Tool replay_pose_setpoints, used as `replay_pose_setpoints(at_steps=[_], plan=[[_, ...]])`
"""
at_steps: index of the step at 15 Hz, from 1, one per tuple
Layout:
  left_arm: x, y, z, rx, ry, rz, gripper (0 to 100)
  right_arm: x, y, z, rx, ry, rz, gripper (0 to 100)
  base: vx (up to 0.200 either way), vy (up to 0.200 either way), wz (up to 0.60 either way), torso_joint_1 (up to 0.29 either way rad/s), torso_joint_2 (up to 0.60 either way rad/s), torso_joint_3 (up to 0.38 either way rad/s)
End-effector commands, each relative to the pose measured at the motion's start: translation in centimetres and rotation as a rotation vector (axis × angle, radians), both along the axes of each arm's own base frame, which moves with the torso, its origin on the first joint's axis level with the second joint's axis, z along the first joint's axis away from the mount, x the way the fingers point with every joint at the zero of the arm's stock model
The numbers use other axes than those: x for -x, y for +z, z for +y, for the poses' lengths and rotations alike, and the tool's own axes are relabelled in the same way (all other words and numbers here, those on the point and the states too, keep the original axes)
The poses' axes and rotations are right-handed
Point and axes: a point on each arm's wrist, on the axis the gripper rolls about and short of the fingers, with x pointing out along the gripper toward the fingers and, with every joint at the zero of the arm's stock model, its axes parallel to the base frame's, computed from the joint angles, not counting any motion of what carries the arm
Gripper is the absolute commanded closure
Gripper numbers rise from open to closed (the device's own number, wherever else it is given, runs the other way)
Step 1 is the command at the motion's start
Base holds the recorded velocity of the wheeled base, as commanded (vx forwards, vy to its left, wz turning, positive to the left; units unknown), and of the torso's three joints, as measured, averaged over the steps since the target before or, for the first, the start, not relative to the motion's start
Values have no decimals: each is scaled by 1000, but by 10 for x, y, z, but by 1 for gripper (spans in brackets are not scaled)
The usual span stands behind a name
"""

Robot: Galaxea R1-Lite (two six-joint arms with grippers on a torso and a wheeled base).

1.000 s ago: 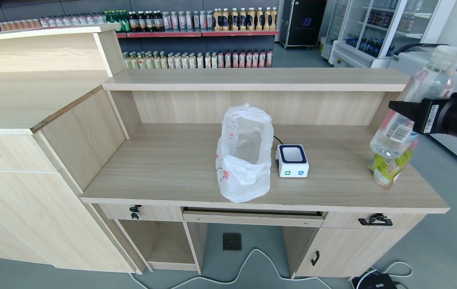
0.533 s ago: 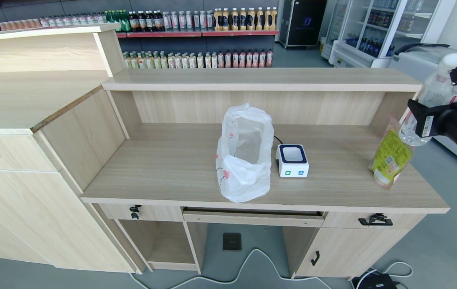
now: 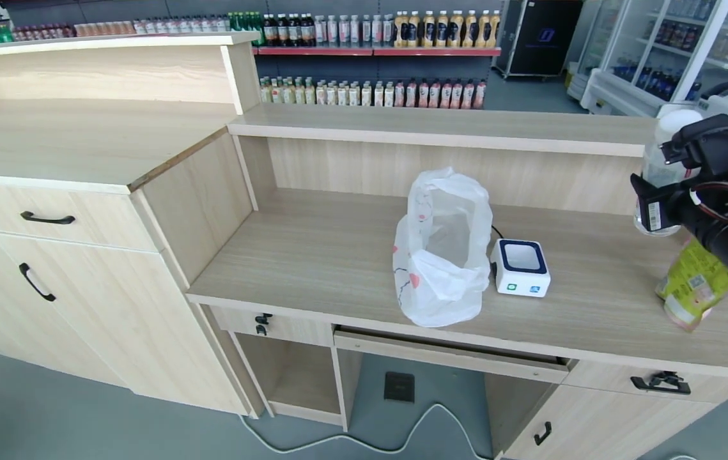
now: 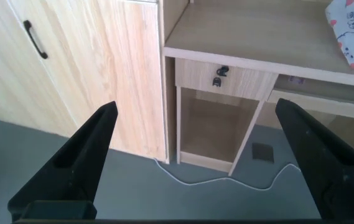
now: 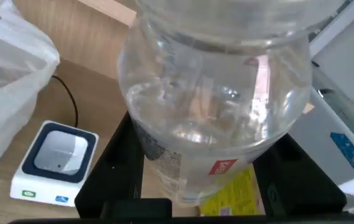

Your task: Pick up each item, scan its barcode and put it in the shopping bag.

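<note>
Right hand clamped on clear water bottle, held up over right end of worktop, above green snack pouch. Barcode scanner just beside open shopping bag. Left hand spread wide, holding nothing.

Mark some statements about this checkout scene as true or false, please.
1. The right gripper holds the clear bottle off the counter. True.
2. The scanner stands to the left of the shopping bag. False: it stands at the bag's right.
3. The yellow-green pouch lies inside the bag. False: it is on the counter, near the right end.
4. The left gripper is open and empty. True.
</note>
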Motion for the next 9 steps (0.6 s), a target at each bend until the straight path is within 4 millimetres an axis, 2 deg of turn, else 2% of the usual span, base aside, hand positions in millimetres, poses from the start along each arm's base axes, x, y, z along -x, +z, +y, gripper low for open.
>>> replay_pose_setpoints(at_steps=[1, 5, 9], plan=[[0, 0, 0, 0, 1, 0, 0, -13, -2, 0, 23, 0, -12, 100, 0, 0, 600, 2, 2, 2], [0, 0, 0, 0, 1, 0, 0, -28, -13, -10, 138, -44, -13, 100, 0, 0, 0, 0, 0, 0], [0, 0, 0, 0, 1, 0, 0, -25, -16, -31, 226, -101, 11, 100, 0, 0, 0, 0, 0, 0]])
